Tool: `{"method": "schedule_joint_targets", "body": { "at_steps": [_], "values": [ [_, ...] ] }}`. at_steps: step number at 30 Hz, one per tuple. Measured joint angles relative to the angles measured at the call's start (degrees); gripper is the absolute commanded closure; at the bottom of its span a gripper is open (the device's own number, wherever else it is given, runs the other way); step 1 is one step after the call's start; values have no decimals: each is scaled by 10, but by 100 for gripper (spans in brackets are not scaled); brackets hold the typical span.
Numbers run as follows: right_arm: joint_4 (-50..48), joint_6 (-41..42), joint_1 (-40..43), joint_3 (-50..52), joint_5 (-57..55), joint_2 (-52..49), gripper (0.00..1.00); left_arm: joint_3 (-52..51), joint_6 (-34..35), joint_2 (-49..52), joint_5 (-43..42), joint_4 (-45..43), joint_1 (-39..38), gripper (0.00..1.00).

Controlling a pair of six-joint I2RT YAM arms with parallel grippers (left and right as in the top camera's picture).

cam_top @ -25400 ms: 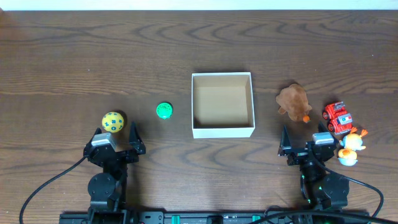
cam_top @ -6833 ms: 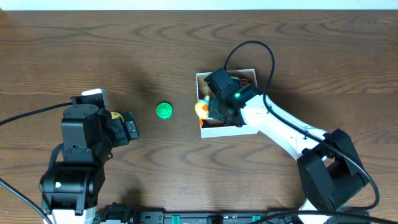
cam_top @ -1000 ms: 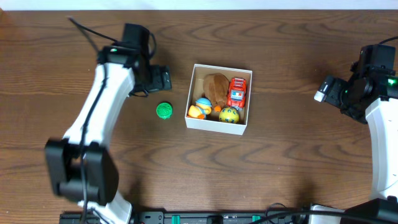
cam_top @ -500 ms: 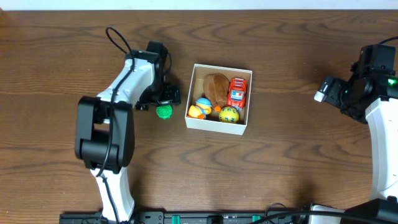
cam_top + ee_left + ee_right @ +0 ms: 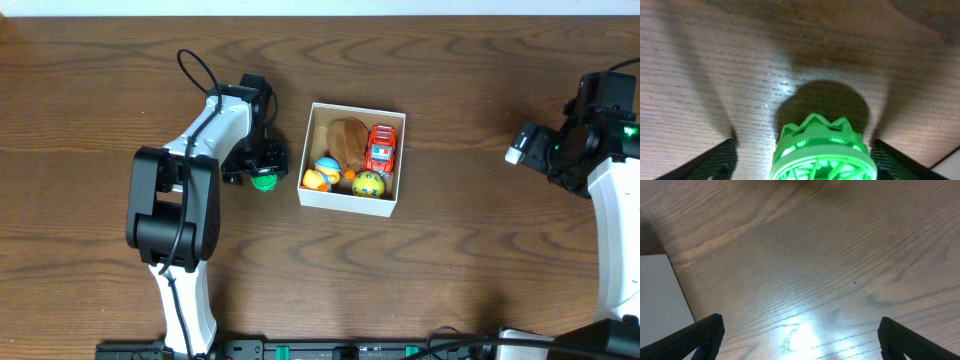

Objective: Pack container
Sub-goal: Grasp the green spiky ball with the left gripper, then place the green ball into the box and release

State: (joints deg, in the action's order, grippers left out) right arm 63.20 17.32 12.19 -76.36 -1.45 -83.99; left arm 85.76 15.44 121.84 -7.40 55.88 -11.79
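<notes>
The container [image 5: 314, 190], a small white box, holds a brown plush [image 5: 347, 137], a red truck [image 5: 381, 148], a yellow ball [image 5: 368, 184] and an orange-and-blue toy [image 5: 322, 172]. A green round toy [image 5: 264, 182] lies on the table just left of the box. My left gripper [image 5: 263, 171] is open and straddles the green toy. In the left wrist view the green toy [image 5: 822, 150] sits between the fingers [image 5: 715, 161], with a gap on the left side only. My right gripper [image 5: 522, 148] is open and empty at the right, far from the box.
The dark wood table [image 5: 450, 260] surrounds everything. The right wrist view shows bare wood between the open gripper [image 5: 807, 340] and a white patch [image 5: 660, 290] at the left edge. The table's far edge runs along the top.
My left gripper has moved from behind the green toy toward the front and now sits around it. The box, its toys and the right arm have not moved.
</notes>
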Motion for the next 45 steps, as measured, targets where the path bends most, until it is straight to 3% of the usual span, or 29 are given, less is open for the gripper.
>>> {"method": "schedule_joint_targets", "body": {
  "at_steps": [21,27,32,39,45],
  "values": [
    [0,0,0,0,0,0,1,1,2,0,0,32,0,61],
    [0,0,0,0,0,0,1,41,2,-8,0,70,-1,62],
    [0,0,0,0,0,0,1,101,2,-80,1,74,-18,62],
    [0,0,0,0,0,0,1,150,-23,-218,6,-25,-127,62],
    [7,0,0,0,0,0,1,148,-54,-197,31,-56,-195,62]
  ]
}}
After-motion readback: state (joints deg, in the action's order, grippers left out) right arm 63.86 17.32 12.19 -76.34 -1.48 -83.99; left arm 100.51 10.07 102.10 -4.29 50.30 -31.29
